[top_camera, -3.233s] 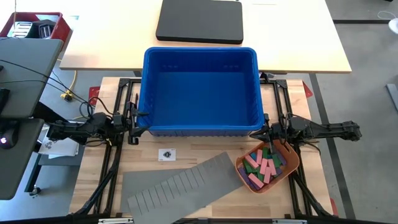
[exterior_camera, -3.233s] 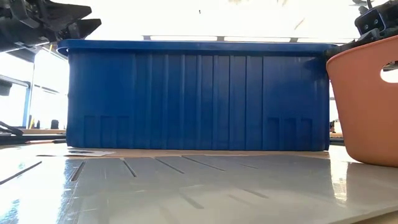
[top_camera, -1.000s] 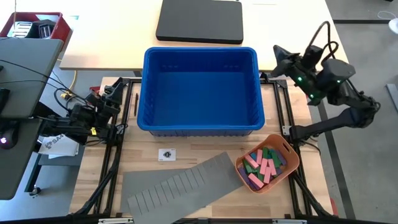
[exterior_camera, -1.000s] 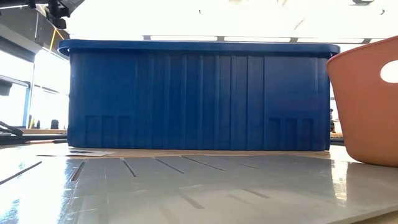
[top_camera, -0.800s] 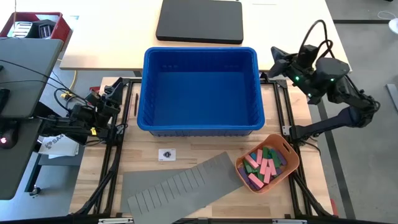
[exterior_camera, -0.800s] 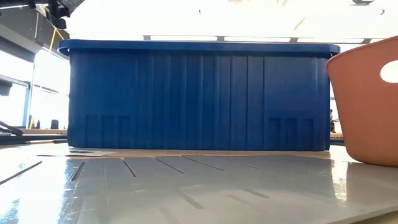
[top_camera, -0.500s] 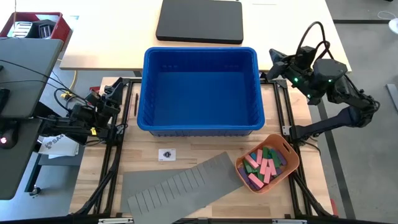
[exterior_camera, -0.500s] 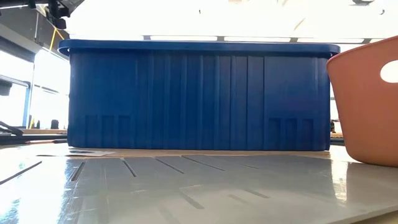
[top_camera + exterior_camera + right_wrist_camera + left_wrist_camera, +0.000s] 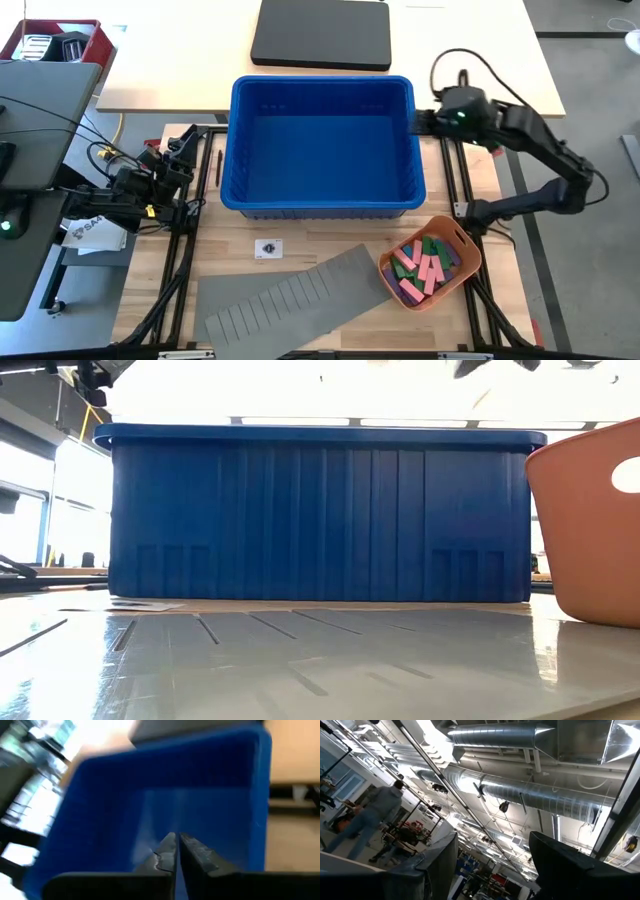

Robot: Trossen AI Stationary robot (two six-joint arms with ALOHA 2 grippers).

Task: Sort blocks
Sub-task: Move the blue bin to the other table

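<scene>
The blocks point(image 9: 424, 266), several green, pink and purple pieces, lie piled in an orange bowl point(image 9: 465, 250) at the table's near right. My right gripper point(image 9: 419, 120) is over the right rim of the big blue bin point(image 9: 320, 195). Its fingers are shut point(image 9: 177, 841) and point into the bin, with no block showing between them. My left gripper point(image 9: 186, 150) waits left of the bin. It is open point(image 9: 492, 865) and tipped up toward the ceiling. The bin's inside shows bare.
A grey slotted sheet point(image 9: 285, 298) lies flat on the near side of the table, its right end by the bowl. A small white tag point(image 9: 267, 249) lies near the bin's front wall point(image 9: 320, 520). A black pad point(image 9: 322, 34) lies on the far table.
My right gripper has gone from the bin's near right corner toward the table's far edge and up, to the bin's right rim. It has tipped downward into the bin.
</scene>
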